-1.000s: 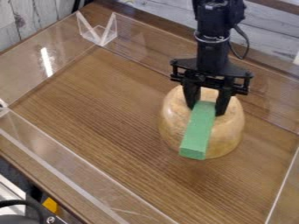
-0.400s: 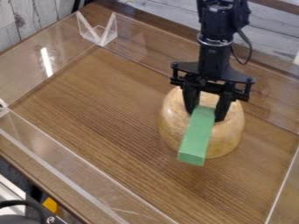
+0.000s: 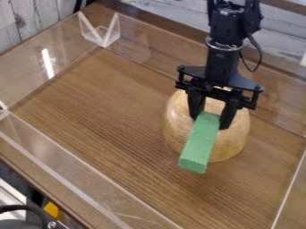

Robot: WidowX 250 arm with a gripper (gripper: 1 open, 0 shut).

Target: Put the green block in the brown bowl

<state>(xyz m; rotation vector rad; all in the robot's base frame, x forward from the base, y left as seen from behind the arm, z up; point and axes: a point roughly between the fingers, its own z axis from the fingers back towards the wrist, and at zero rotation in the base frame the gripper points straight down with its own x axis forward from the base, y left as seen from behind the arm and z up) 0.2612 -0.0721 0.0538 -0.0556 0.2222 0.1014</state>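
Observation:
The green block (image 3: 201, 141) is a long bright green bar hanging at a slant, its lower end toward the front. My gripper (image 3: 219, 109) is shut on its upper end, black fingers on either side. Directly behind and beneath it sits the brown bowl (image 3: 180, 114), a tan wooden rounded shape on the table at centre right. The bar covers the middle of the bowl, and its lower end reaches past the bowl's front edge. Whether the bar touches the bowl I cannot tell.
A wood-grain tabletop (image 3: 96, 107) is fenced by low clear plastic walls (image 3: 48, 54). A clear folded plastic piece (image 3: 99, 29) stands at the back left. A pale plank wall runs behind the arm.
The arm and the held green block have shifted a little toward the front, the arm also slightly to the right. The bowl has stayed in place.

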